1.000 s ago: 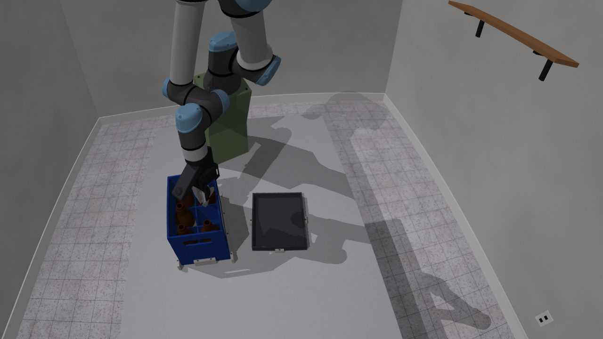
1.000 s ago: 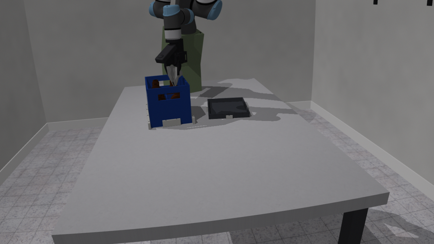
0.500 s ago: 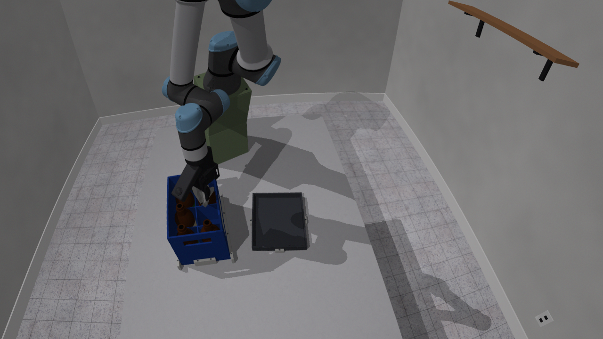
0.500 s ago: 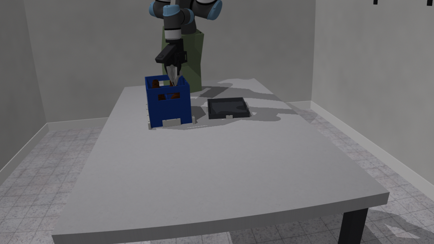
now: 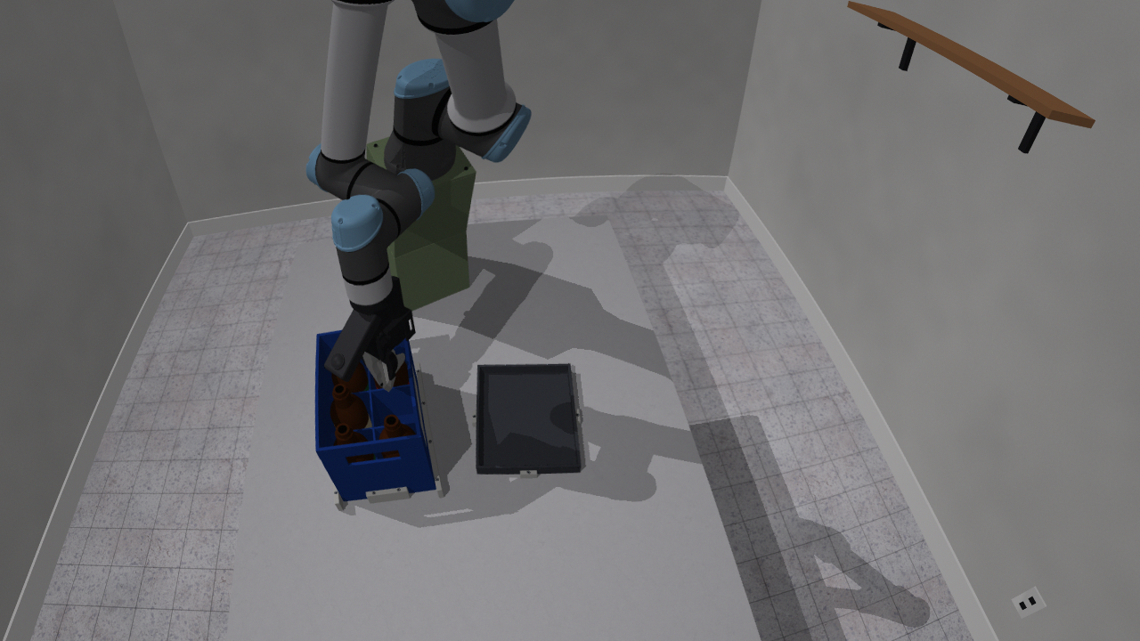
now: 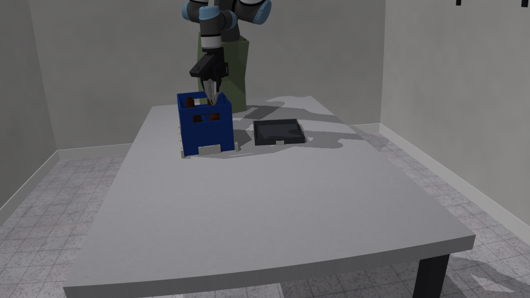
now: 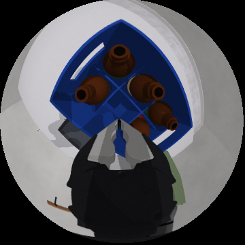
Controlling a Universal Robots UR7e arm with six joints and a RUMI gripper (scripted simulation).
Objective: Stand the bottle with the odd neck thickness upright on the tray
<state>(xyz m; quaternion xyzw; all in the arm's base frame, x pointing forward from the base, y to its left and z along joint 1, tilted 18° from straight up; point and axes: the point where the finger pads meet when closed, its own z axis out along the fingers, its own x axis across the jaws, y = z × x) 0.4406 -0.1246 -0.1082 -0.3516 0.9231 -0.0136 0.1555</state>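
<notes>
Top view: left of centre, a closed gripper (image 5: 386,388) (image 6: 213,104) (image 7: 118,120) above a blue crate (image 5: 387,470) (image 6: 207,131) (image 7: 120,21) of brown bottles; a black tray (image 5: 529,469) (image 6: 279,140) (image 7: 64,128) at centre. Exterior view: crate upright, upper left of the tray's centre. Wrist view: five bottles, upper half; fingertips together, lower centre.

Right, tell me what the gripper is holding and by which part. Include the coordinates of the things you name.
Nothing is held; the gripper (image 5: 387,386) (image 6: 212,103) (image 7: 118,120) is shut with no bottle between its fingertips.
</notes>
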